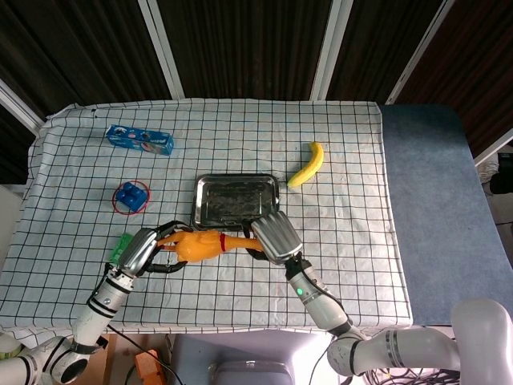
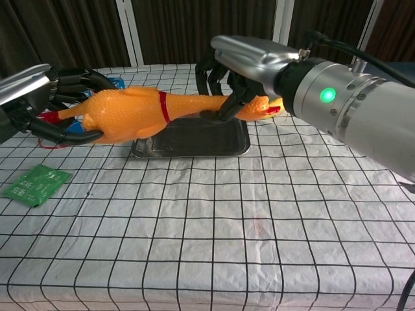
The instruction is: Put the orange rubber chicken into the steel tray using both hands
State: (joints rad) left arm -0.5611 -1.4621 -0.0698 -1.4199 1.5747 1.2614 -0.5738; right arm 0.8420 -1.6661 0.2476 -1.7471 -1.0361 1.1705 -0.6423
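Gripping the orange rubber chicken (image 2: 133, 113) at both ends, left hand (image 2: 45, 97) and right hand (image 2: 243, 68) hold it lifted just before the steel tray (image 1: 236, 199).

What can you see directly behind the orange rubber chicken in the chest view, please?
The steel tray lies on the table behind the orange rubber chicken, which both hands hold up. The chicken covers the tray's far rim and part of its floor.

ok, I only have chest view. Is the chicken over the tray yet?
Observer: No. In head view the chicken shows just short of the tray's near rim, not over it.
Operator: Anything in the tray? The chicken partly blocks it here.
Observer: Nothing; its whole bed shows bare.
Operator: What's behind my right hand?
Observer: A banana, on the cloth right of the tray and apart from it.
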